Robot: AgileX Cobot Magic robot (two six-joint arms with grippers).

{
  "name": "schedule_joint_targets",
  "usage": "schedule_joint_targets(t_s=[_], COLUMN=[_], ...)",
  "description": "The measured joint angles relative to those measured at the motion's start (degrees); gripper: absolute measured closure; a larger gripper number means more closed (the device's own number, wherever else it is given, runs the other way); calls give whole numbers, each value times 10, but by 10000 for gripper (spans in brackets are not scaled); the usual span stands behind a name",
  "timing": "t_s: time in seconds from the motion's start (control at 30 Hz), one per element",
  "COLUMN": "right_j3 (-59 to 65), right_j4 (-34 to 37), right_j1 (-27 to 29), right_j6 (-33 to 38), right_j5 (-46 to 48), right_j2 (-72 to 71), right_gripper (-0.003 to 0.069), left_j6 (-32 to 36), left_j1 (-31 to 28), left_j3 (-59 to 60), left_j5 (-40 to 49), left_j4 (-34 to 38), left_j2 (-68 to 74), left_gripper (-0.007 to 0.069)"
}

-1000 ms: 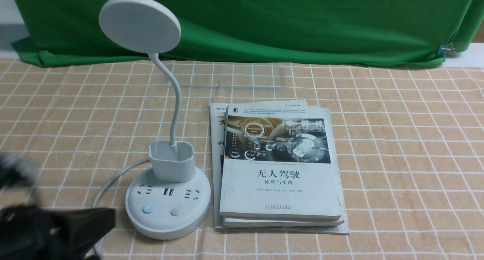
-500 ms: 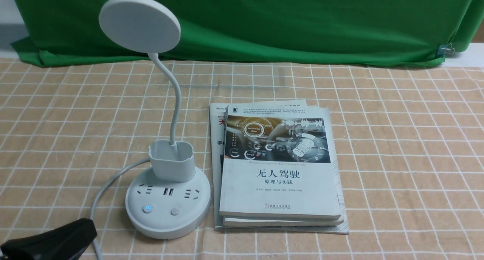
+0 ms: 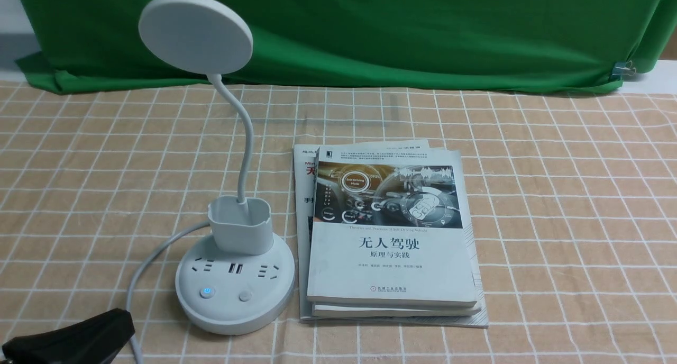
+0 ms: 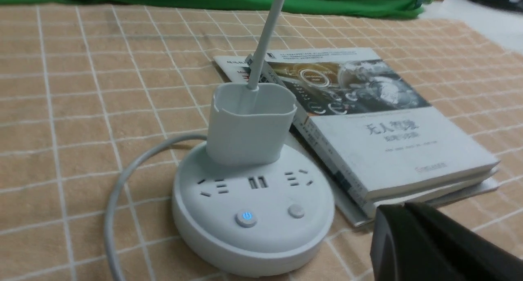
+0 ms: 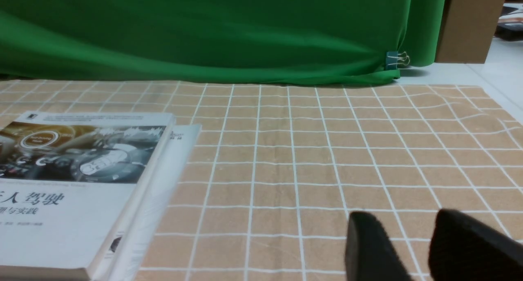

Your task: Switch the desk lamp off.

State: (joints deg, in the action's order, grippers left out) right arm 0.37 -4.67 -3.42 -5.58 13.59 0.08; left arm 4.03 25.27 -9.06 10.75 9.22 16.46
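Note:
The white desk lamp (image 3: 235, 290) stands left of centre, its round head (image 3: 195, 34) high on a bent neck above the cup holder (image 3: 240, 224). On the base, the left button (image 3: 207, 292) glows blue and the button beside it (image 3: 244, 296) is plain. The head's lit side faces away from me. My left gripper (image 3: 124, 319) hangs low at the near left, a short way from the base and apart from it. In the left wrist view it (image 4: 402, 206) is shut on nothing, beside the base (image 4: 253, 232). My right gripper (image 5: 402, 224) is open over bare cloth.
A stack of books (image 3: 391, 237) lies right beside the lamp base. The lamp's grey cable (image 3: 143, 263) curves off the base toward the near left, close to my left gripper. A green cloth (image 3: 423, 30) hangs at the back of the checked tablecloth (image 3: 571, 221).
My left gripper has drawn back from the lamp base toward the near left corner. Over the last half second it has hardly moved.

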Motion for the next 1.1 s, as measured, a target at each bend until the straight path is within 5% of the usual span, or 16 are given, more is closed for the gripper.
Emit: schedule_joint_targets(t_s=[0.2, 0.57, 1.1], right_j3=[0, 0, 0], right_j4=[0, 0, 0], right_j1=[0, 0, 0], right_j6=[0, 0, 0], right_j5=[0, 0, 0], right_j2=[0, 0, 0], right_gripper=[417, 417, 417], left_j6=[0, 3, -6], left_j1=[-33, -278, -298], left_j3=[1, 75, 94], left_j5=[7, 13, 63], left_j4=[-31, 1, 7], left_j2=[-18, -150, -165], left_gripper=[628, 628, 628])
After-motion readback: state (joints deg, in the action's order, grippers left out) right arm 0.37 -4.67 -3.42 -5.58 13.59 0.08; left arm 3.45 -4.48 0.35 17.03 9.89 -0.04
